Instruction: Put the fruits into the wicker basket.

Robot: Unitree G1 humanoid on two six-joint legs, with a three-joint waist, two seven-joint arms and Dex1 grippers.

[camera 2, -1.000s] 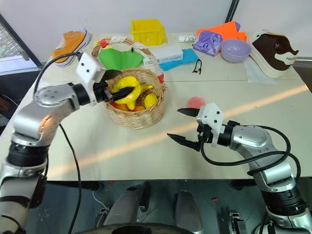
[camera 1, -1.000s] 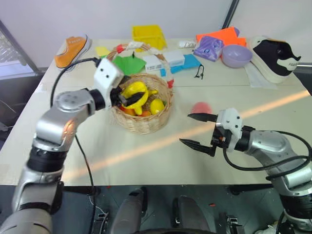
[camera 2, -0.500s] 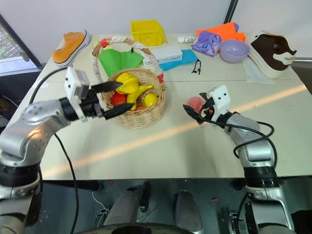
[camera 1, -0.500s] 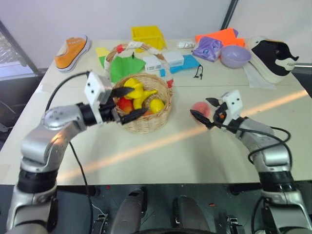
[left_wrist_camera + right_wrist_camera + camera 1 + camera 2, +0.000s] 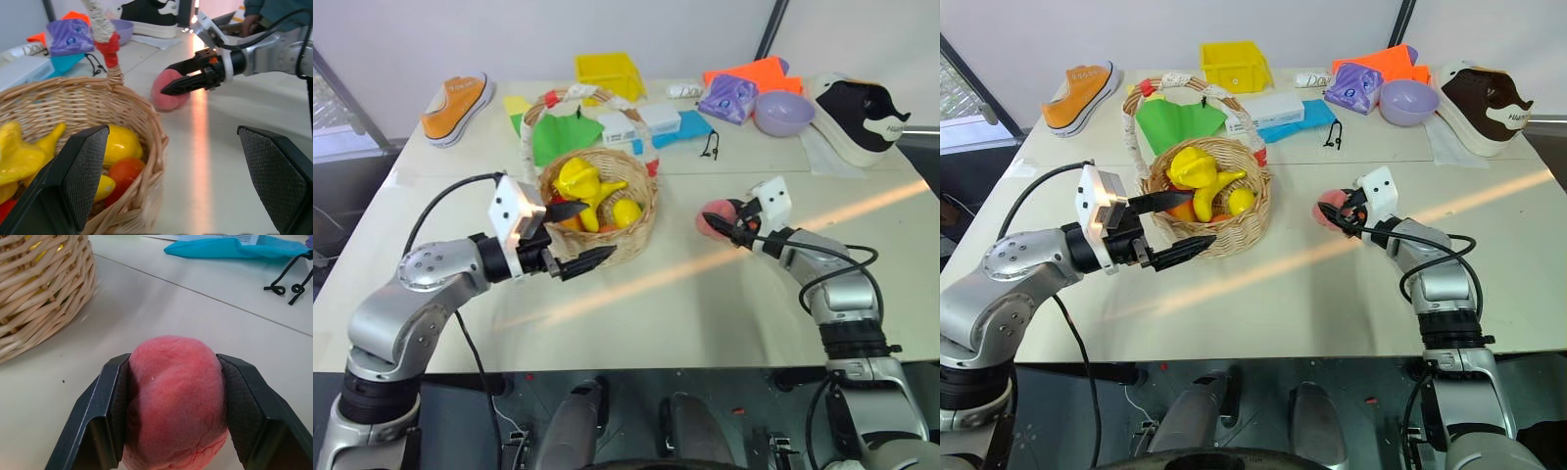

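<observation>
Left pincer [image 5: 570, 237] hung wide open and empty just in front of the basket [image 5: 631, 223]. Right pincer [image 5: 168, 396] had closed on the peach [image 5: 175, 396], on the counter [image 5: 705, 313] right of the basket. Lift clear of the rim before crossing, release low over the fruit.

Pale table [image 5: 636, 323], sunlit streak, white wall, perhaps a window.

The peach [image 5: 175, 401] is cut off at its underside by the picture's edge, its flanks covered by the right hand's [image 5: 173, 406] fingers [image 5: 105, 416]. Inside the basket [image 5: 626, 230], the lower fruits [image 5: 576, 222] sit mostly buried under the yellow ones, too hidden to identify.
</observation>
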